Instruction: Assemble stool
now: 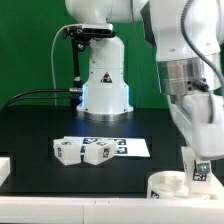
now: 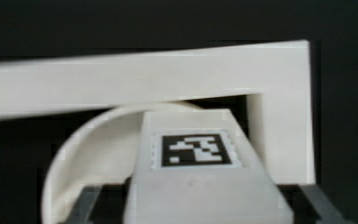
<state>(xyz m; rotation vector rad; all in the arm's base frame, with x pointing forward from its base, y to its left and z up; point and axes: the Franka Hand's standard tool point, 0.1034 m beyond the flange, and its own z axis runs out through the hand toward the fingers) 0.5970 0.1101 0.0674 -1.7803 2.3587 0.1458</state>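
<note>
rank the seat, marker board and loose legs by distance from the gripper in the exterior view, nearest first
1. seat, just to the exterior view's left of the gripper, which holds a leg
2. marker board, mid table
3. loose legs, at the board's far end, exterior view's left

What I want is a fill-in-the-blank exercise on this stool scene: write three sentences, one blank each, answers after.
1. The backdrop behind the table is ___.
2. The loose legs lie to the exterior view's ___ of the round seat.
3. The fingers grip a leg that bears a square black-and-white ___.
Missing words: green; left; tag.
</note>
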